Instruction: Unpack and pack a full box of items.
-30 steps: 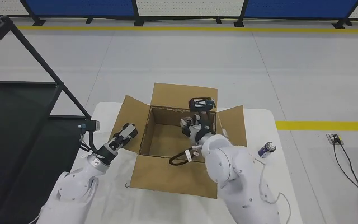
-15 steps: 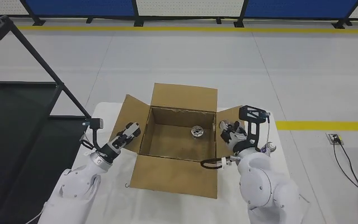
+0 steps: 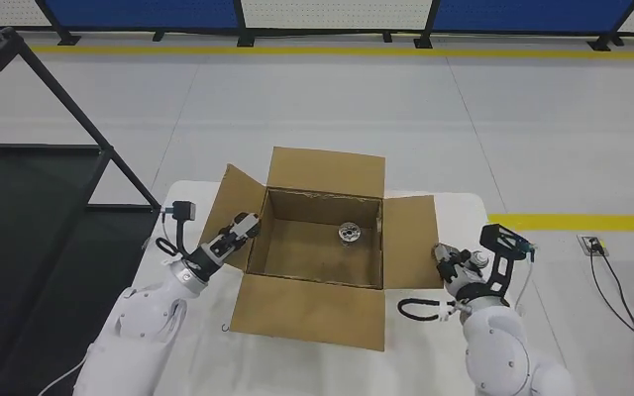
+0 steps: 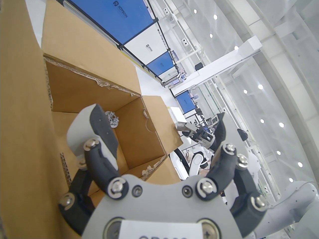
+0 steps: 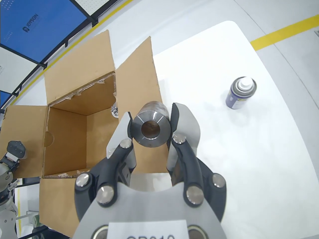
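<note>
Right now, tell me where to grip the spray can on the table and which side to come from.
Grip the spray can around its round body, below the narrower white top, probably coming in level from the side facing the box. It stands upright on the table with bare surface all round, so the jaws can straddle it.

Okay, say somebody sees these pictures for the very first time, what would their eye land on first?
First comes the big open cardboard box in the middle of the white table, with one small metal part lying on its floor. Next is the right gripper, clamped on a hollow metal cylinder above the table beside the box's right flap, with a spray can standing farther out. The left gripper is open at the box's left flap.
</note>
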You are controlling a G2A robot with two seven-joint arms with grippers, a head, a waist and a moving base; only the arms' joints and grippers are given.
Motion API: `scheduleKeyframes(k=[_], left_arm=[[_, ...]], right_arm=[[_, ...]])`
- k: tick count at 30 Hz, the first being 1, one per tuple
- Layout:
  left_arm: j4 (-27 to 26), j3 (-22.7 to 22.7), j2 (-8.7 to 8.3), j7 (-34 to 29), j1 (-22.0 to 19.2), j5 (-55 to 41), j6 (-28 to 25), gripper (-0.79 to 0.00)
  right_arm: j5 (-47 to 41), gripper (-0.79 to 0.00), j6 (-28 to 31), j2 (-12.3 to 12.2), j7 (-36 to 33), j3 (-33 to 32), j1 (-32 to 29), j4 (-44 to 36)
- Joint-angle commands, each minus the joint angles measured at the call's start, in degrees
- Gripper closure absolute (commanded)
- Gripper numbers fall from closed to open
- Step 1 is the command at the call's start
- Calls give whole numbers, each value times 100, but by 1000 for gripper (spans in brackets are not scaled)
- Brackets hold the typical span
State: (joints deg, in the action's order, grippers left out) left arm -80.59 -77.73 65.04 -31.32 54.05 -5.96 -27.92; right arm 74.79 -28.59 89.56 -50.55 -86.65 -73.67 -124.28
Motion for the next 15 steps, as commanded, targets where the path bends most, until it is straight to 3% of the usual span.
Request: scheduleKeyframes(k=[1, 15], left_arm=[[7, 1, -1, -4, -11, 12, 4, -785], [79, -61, -8, 35, 24, -46, -35, -785]], right_arm=[[-96, 0, 0, -9, -45, -106, -99, 13], [-416, 0, -120, -100, -584, -881, -62, 790]])
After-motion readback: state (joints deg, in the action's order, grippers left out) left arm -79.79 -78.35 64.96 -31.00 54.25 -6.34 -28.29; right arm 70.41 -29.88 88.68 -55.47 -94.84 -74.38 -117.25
